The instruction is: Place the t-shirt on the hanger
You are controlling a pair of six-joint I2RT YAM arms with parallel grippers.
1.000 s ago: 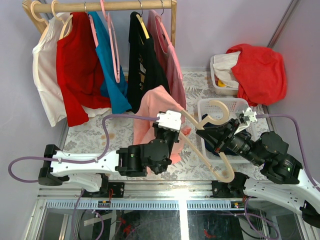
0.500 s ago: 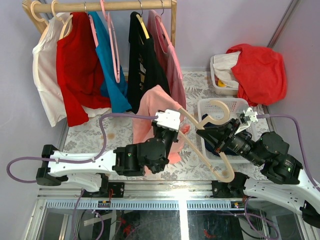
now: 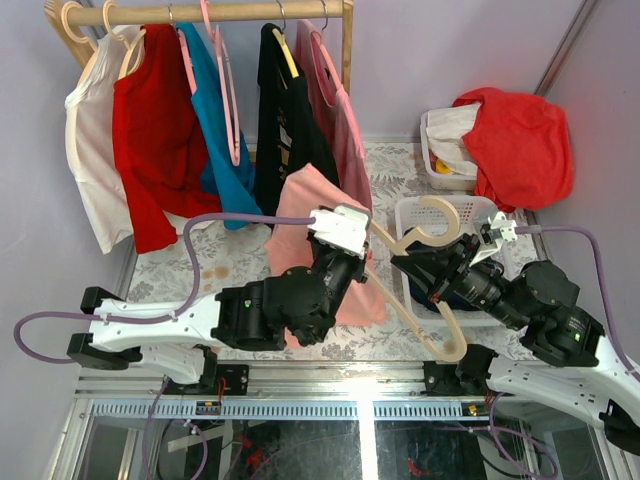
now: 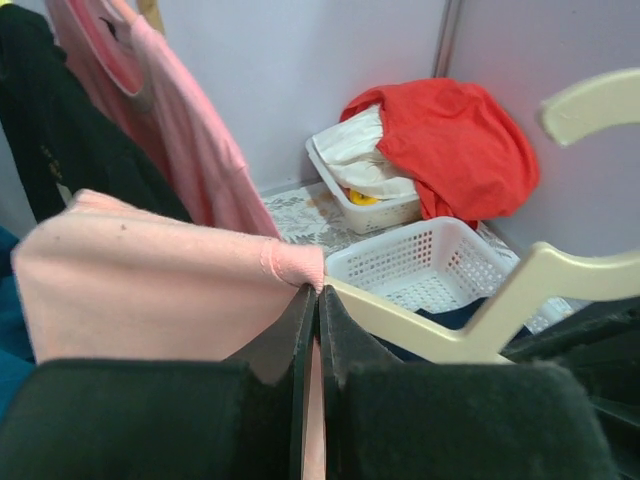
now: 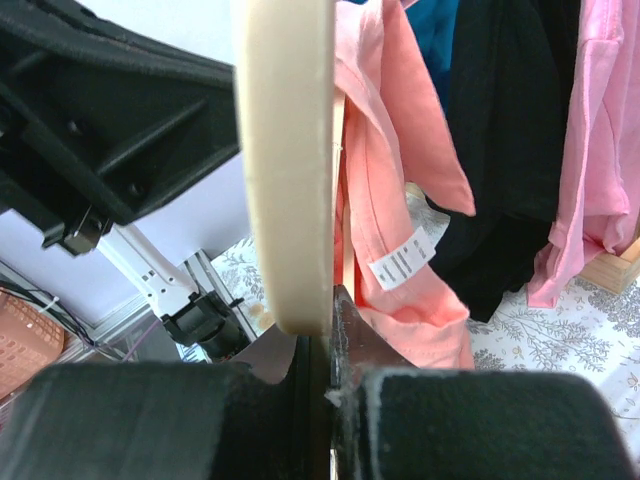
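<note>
The salmon t-shirt [image 3: 312,205] hangs in the air in front of the rack, draped over one end of the cream hanger [image 3: 452,340]. My left gripper [image 3: 362,240] is shut on the t-shirt's edge [image 4: 290,262], right where the cloth meets the hanger's arm [image 4: 440,325]. My right gripper [image 3: 425,275] is shut on the hanger's arm [image 5: 285,150] and holds it edge-on. Beyond the arm hangs the t-shirt [image 5: 385,170], its white label [image 5: 405,258] showing. The hanger's hook [image 3: 432,212] curls above the white basket.
A wooden rack [image 3: 220,12] at the back carries white, red, blue, black and pink garments. A white basket [image 3: 480,210] stands behind the right gripper. Behind it a second basket [image 3: 440,170] holds cloth, and a red shirt [image 3: 520,140] is draped over it.
My left gripper has closed on the t-shirt and risen toward the rack, lifting the cloth higher and spreading it along the hanger's arm. The right arm and hanger have barely shifted.
</note>
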